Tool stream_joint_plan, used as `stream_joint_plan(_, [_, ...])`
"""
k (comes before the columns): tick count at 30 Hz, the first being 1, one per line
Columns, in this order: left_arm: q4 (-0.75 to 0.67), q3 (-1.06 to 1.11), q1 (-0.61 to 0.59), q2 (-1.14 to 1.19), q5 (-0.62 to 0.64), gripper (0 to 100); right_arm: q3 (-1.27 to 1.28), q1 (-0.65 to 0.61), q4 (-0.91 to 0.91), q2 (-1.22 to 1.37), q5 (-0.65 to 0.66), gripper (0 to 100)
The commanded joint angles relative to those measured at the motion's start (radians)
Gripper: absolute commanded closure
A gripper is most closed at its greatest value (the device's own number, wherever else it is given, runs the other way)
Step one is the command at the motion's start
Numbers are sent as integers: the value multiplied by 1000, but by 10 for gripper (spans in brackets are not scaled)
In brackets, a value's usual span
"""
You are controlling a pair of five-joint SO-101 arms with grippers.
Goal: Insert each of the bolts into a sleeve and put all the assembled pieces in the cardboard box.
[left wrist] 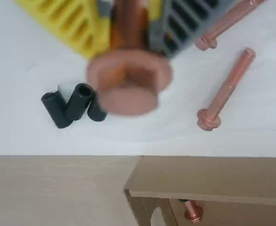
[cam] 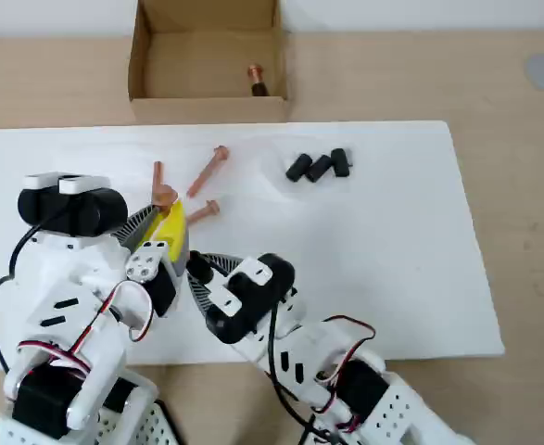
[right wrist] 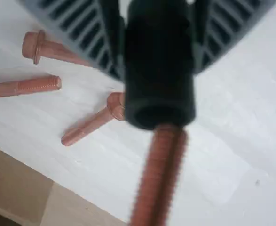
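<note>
No readable text, labels or numbers anywhere.

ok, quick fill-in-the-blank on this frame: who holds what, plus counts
1. The left arm's jaws are shut on a copper ____.
2. The right arm's jaws are shut on a black ____.
3. ____ loose sleeves lie together on the white mat.
4. The cardboard box holds ____ assembled piece.

Missing words: bolt; sleeve; three; one.
</note>
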Motion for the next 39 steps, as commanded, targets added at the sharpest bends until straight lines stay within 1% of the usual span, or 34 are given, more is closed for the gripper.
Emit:
stream_joint_plan(1, [-11, -8, -3, 1, 0, 992, -82, -24, -31, -174, 2, 989])
stream_joint_plan(3, [-8, 0, 25, 1, 0, 993, -82, -24, -31, -173, 2, 989])
stream_joint_plan(6, [35, -9, 123, 1, 0, 993, -81, -24, -31, -171, 0, 989])
stream_joint_plan(8, [35, -9, 147, 1, -5, 993, -81, -24, -31, -171, 0, 989])
stream_joint_plan(14, [40, -9, 147, 1, -8, 993, -81, -22, -31, -171, 0, 989])
stream_joint_plan(19, [46, -9, 104, 1, -26, 993, -81, -19, -31, -171, 0, 989])
stream_joint_plan(22, [115, -35, 110, 1, -78, 993, -82, -19, -31, -173, 0, 989])
stream_joint_plan(27, [212, -89, 110, 2, -87, 988, -82, -19, -31, -171, 0, 989])
stream_joint_plan(31, [247, -92, 110, 2, -84, 922, -82, -19, -31, -171, 0, 989])
stream_joint_plan(37, [253, -92, 110, 2, -84, 906, -82, -19, -31, -170, 0, 989])
stream_joint_plan(39, [267, -94, 110, 2, -84, 876, -82, -19, -31, -170, 0, 989])
